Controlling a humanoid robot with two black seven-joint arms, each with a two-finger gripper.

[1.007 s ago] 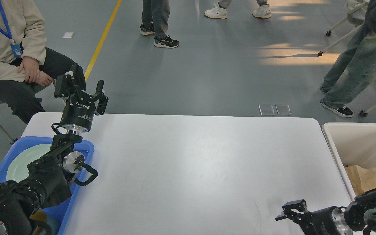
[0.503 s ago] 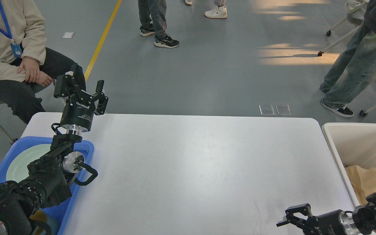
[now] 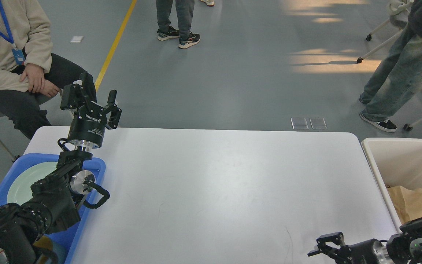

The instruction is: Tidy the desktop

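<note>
White and bare across its whole middle, the desktop (image 3: 214, 190) shows nothing loose to pick up, so the tidying looks finished or close to it; a pale plate (image 3: 22, 183) already lies in the blue tray (image 3: 99, 165) at the left edge, and brown paper (image 3: 407, 205) sits in the cream bin (image 3: 398, 157) off the right edge. Any next move would probably be drawing both arms back to rest. At the far left corner the left gripper (image 3: 93, 101) points out roughly level, fingers apart, holding nothing. Near the front right corner the right gripper (image 3: 324, 245) hangs low over the surface, fingers spread, empty.
</note>
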